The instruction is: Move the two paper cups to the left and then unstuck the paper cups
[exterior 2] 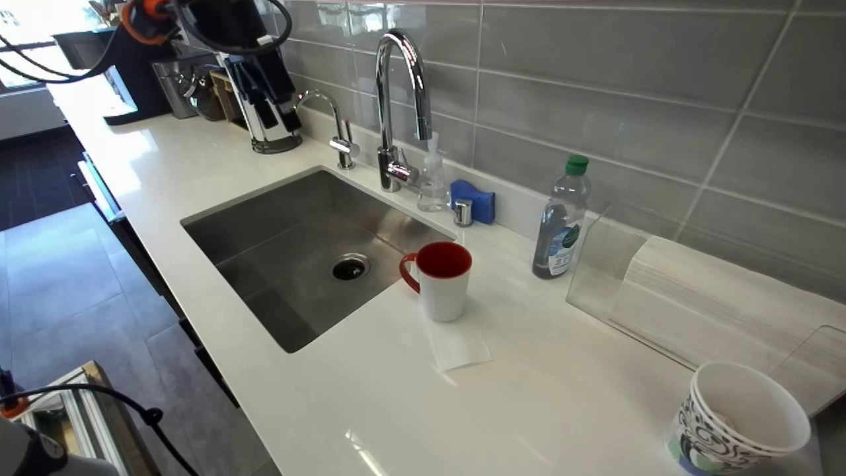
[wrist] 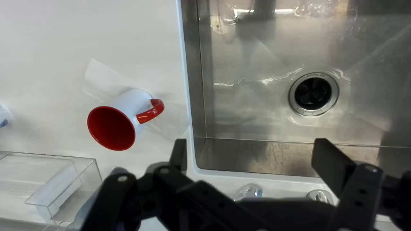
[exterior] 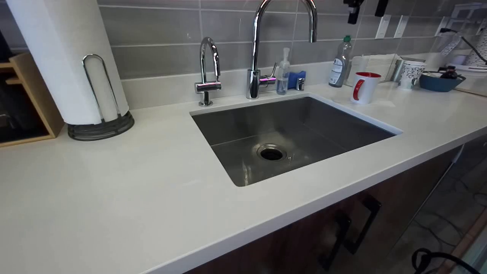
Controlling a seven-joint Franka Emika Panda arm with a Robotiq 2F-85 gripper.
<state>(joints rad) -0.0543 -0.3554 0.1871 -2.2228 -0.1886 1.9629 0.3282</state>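
The two paper cups [exterior 2: 710,433] are nested one in the other and stand upright on the counter. They are white with a dark swirl pattern and green and blue near the base. In an exterior view they stand [exterior: 412,74] between the napkin holder and a blue bowl. In the wrist view only a white and blue sliver [wrist: 4,116] shows at the left edge, which looks like their base. My gripper [wrist: 252,154] is open and empty, high above the sink's back edge and well away from the cups. It also shows in both exterior views [exterior: 366,15] [exterior 2: 279,119].
A red-and-white mug [exterior 2: 444,291] stands between the sink [exterior 2: 251,311] and the cups. A clear napkin holder [exterior 2: 661,317] and a green-capped soap bottle [exterior 2: 558,244] stand along the wall. The tall faucet [exterior: 255,45] rises behind the sink. A blue bowl [exterior: 439,84] is beside the cups.
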